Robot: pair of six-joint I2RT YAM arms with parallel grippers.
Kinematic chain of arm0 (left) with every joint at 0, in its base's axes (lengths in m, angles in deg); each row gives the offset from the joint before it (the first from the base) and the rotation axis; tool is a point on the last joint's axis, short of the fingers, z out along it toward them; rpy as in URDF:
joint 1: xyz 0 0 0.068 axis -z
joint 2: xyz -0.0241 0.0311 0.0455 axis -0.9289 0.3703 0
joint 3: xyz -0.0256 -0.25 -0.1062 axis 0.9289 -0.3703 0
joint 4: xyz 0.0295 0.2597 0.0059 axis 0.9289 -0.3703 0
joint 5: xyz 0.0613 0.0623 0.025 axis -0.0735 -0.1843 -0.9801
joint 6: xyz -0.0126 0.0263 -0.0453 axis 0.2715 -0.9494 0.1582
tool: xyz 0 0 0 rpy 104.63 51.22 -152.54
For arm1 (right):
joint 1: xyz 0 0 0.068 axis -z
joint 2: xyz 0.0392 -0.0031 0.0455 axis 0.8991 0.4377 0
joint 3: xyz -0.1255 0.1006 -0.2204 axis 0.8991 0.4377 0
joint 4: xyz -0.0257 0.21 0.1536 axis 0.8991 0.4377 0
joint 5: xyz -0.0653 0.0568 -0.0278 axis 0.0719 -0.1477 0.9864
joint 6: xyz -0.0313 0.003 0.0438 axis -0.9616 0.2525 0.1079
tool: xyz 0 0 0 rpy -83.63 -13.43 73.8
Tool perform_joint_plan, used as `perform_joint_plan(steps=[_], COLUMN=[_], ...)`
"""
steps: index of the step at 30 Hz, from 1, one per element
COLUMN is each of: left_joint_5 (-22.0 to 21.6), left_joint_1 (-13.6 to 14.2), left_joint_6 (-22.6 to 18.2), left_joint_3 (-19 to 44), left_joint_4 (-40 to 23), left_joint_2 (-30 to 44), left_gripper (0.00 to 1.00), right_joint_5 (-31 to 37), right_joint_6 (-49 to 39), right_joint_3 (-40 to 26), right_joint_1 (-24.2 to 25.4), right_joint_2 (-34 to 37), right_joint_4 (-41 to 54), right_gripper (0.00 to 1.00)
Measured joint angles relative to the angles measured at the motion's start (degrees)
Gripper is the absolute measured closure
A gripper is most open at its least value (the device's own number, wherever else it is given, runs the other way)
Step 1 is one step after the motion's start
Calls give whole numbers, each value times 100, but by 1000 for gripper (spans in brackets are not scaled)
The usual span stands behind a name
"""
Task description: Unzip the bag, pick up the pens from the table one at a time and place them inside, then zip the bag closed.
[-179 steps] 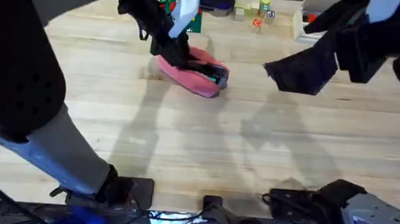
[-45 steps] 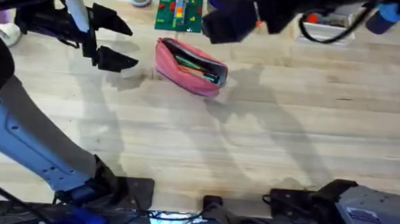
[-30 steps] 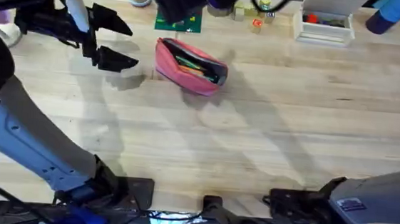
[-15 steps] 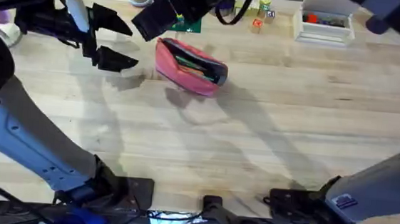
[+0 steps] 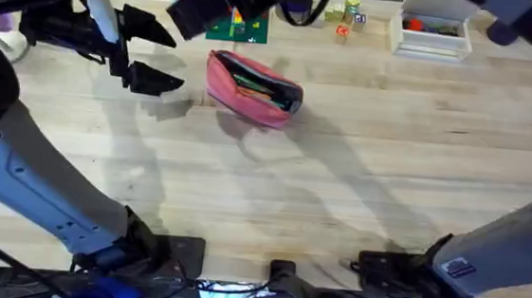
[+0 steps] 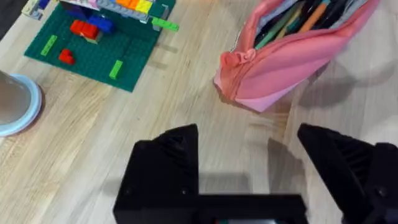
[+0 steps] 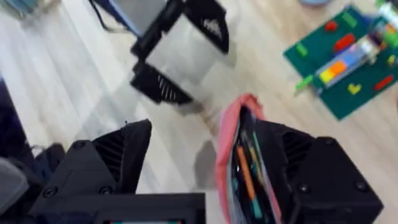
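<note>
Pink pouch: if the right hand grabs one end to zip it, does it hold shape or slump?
Probably slumps: the pink pouch is soft fabric, its end bunched. It stands open with pens inside, so it may tip or slide on the smooth wooden table. Likely light.

Bare table [image 5: 339,193] runs from the pink pouch [image 5: 254,88] to the near edge and right edge. Along the far edge stand a green brick baseplate [image 5: 242,25], small blocks [image 5: 345,17] and a white box [image 5: 434,34]. Left of the pouch hangs the left gripper [image 5: 154,56], jaws apart.
</note>
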Motion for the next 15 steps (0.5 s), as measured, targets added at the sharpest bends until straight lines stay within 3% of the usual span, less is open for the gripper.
perform_joint_plan(steps=[15], left_joint_5=[0], left_joint_1=[1], left_joint_6=[-1], left_joint_3=[0], left_joint_4=[0], left_joint_2=[2], left_gripper=[7], right_joint_5=[24], right_joint_6=[58], right_joint_3=[-42], right_joint_1=[-2], right_joint_2=[1011], right_joint_4=[-1251], right_gripper=[5])
